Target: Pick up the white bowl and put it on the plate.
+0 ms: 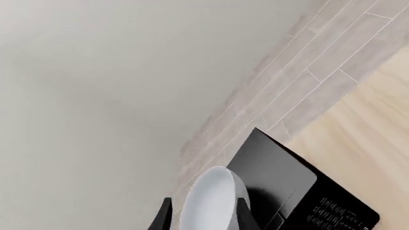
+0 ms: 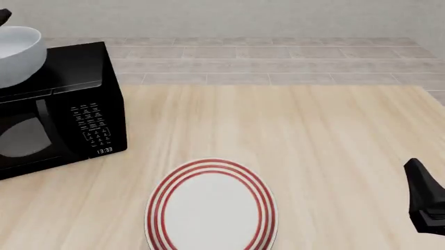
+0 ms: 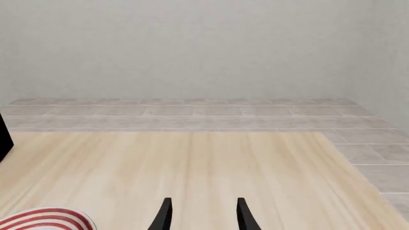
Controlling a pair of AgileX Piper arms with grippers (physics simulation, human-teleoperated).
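The white bowl [image 2: 17, 54] is at the far left, over the top of the black microwave [image 2: 62, 109], tilted a little. My left gripper [image 1: 204, 218] is open near the bowl's rim [image 1: 208, 201], with its fingers wide apart. In the front view only a dark tip of it [image 2: 3, 15] shows at the top left corner. The red-ringed plate [image 2: 212, 205] lies flat on the table near the front edge, also in the right wrist view [image 3: 45, 218]. My right gripper [image 3: 203, 215] is open and empty, low at the right [image 2: 425, 198], away from the plate.
The microwave [image 1: 288, 187] stands on the table's left side, door closed, its keypad facing the front. The wooden table [image 2: 313, 135] stretches between the microwave and my right arm. A tiled floor [image 2: 278, 57] and a pale wall lie beyond the far edge.
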